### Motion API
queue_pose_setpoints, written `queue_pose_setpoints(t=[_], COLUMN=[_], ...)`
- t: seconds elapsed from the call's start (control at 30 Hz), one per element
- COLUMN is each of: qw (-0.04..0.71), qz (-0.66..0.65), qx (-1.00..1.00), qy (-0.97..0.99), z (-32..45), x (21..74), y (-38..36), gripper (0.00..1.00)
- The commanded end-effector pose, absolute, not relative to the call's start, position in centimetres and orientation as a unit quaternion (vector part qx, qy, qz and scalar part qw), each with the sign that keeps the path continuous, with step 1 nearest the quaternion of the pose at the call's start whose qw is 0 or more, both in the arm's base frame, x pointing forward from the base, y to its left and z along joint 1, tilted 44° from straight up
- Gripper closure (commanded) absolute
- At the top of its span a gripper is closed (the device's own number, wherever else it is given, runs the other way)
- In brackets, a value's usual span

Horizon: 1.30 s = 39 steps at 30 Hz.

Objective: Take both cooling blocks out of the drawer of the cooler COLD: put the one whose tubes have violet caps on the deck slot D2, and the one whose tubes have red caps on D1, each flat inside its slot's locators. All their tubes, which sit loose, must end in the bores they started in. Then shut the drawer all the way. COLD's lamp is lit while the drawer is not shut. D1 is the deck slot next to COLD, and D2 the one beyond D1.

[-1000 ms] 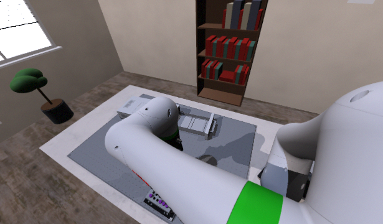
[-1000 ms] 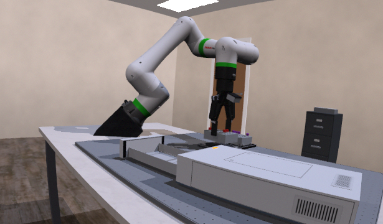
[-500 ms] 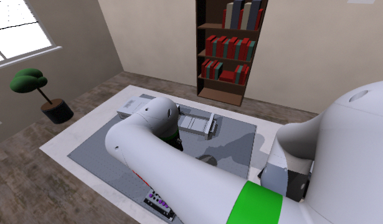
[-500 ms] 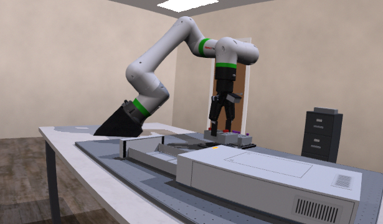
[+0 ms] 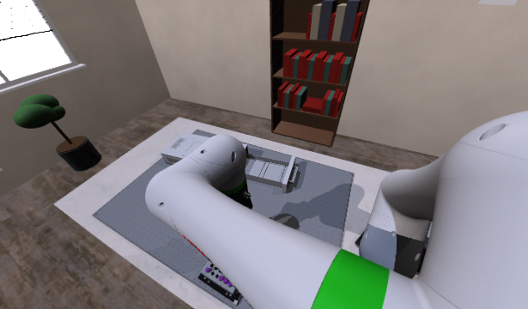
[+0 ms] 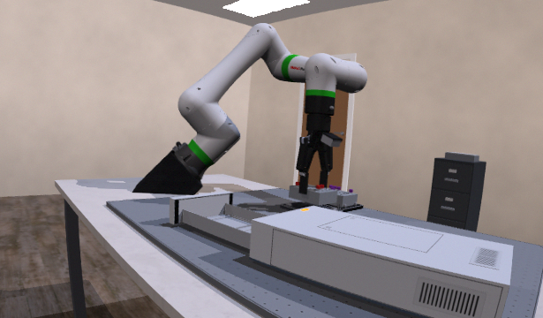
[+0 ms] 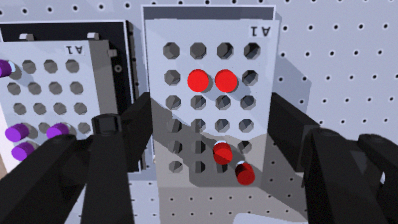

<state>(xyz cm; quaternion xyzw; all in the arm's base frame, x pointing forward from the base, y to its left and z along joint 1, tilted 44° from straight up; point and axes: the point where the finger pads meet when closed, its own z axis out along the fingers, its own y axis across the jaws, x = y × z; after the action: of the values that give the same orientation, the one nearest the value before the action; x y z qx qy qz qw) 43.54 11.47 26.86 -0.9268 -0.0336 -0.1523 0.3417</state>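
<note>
The gripper is shut on the red-capped cooling block, one finger along each long side. Several red caps show on it; the lower ones show a little tube below the cap. Whether its underside touches anything is hard to tell. The violet-capped block sits beside it in a black-framed slot, several violet caps on top. COLD's drawer stands open, with no block seen in it. COLD's lamp is lit orange.
The cooler COLD stands on the perforated deck. The drawer's raised front sticks up near the deck edge. The arm hides much of the deck in the top view.
</note>
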Motion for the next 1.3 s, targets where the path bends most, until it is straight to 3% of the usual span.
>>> queue_pose_setpoints(t=[0.0, 1.27], qw=[0.341, 0.341], qz=[-0.153, -0.153], qx=[-0.927, -0.927], qy=[-0.033, -0.034], z=[26.89, 26.50], x=[43.57, 43.71], y=[11.43, 11.78], gripper=[0.90, 0.90])
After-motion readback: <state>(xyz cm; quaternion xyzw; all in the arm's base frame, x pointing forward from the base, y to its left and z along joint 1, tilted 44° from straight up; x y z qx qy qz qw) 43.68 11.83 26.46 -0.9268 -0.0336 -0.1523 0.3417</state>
